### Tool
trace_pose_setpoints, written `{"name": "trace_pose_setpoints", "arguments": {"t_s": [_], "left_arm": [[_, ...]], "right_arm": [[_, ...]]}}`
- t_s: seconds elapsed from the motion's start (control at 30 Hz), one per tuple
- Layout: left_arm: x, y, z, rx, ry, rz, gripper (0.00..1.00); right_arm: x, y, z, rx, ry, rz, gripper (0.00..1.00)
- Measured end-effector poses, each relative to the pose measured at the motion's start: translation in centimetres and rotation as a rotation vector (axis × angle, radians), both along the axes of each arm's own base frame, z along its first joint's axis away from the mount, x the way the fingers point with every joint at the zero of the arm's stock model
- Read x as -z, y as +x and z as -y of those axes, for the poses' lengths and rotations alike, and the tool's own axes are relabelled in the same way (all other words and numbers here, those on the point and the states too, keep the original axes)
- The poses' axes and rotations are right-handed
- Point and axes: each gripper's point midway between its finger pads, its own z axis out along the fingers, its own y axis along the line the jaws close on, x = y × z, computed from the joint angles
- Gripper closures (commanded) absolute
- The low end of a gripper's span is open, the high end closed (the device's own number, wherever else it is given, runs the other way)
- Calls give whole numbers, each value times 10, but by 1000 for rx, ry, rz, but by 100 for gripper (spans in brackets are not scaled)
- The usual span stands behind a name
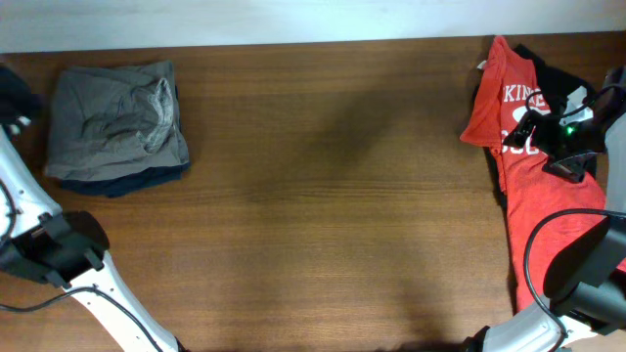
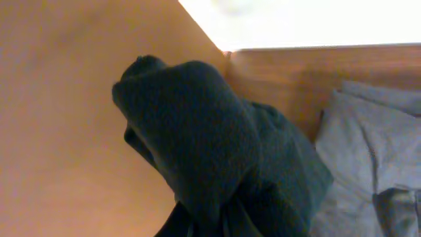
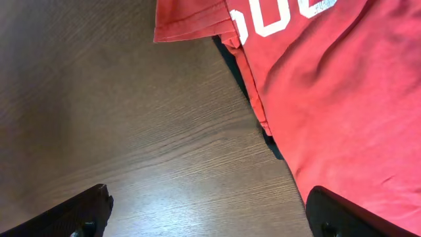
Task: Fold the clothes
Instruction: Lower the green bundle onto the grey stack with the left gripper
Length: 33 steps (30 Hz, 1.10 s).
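A red T-shirt [image 1: 548, 200] with white lettering lies rumpled at the table's right edge, and it also shows in the right wrist view [image 3: 329, 99]. My right gripper [image 1: 538, 132] hovers over its left edge, open and empty [image 3: 207, 214], with one finger over bare wood and one over the red cloth. My left gripper [image 1: 18, 119] is at the far left edge. A bunched dark garment [image 2: 210, 151] gathers down into its jaws and hides the fingers. A folded grey pile [image 1: 117, 122] lies at the back left.
A black garment [image 1: 559, 80] lies under the red T-shirt at the back right, and its edge shows in the right wrist view [image 3: 240, 76]. The grey pile [image 2: 375, 151] lies just beside the dark garment. The brown wooden table [image 1: 333, 196] spans the middle.
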Motion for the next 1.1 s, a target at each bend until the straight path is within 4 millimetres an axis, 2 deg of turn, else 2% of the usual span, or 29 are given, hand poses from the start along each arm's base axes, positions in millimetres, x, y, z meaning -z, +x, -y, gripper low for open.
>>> {"name": "trace_pose_setpoints", "arguments": {"t_s": [0.07, 0.2, 0.33, 0.4, 0.5, 0.53, 0.6, 0.67, 0.83, 0.93, 1.03, 1.1], "left_arm": [[21, 9, 0, 15, -21, -15, 99], [50, 18, 6, 34, -48, -57, 99], [54, 33, 29, 76, -48, -62, 99], [56, 47, 56, 126, -47, -66, 100], [65, 70, 112, 224, -53, -88, 99], [72, 78, 134, 263, -58, -105, 99], [84, 86, 161, 308, -63, -126, 99], [109, 94, 196, 365, -74, -167, 99], [172, 97, 247, 449, -82, -262, 100], [198, 94, 275, 499, -71, -309, 99], [216, 90, 312, 558, -62, -343, 99], [217, 90, 335, 596, -54, -348, 57]], "right_arm": [[0, 0, 0, 3, 2, -2, 1], [0, 0, -1, 7, 5, -2, 2], [0, 1, 0, 9, 3, 3, 1], [0, 1, 0, 9, 3, 4, 1], [0, 1, 0, 9, 3, 4, 1], [0, 1, 0, 9, 3, 5, 1], [0, 1, 0, 10, 3, 5, 1], [0, 1, 0, 10, 3, 5, 1], [0, 1, 0, 10, 3, 5, 1], [0, 1, 0, 10, 3, 5, 1], [0, 1, 0, 10, 3, 5, 1], [0, 1, 0, 9, 2, 5, 1]]}}
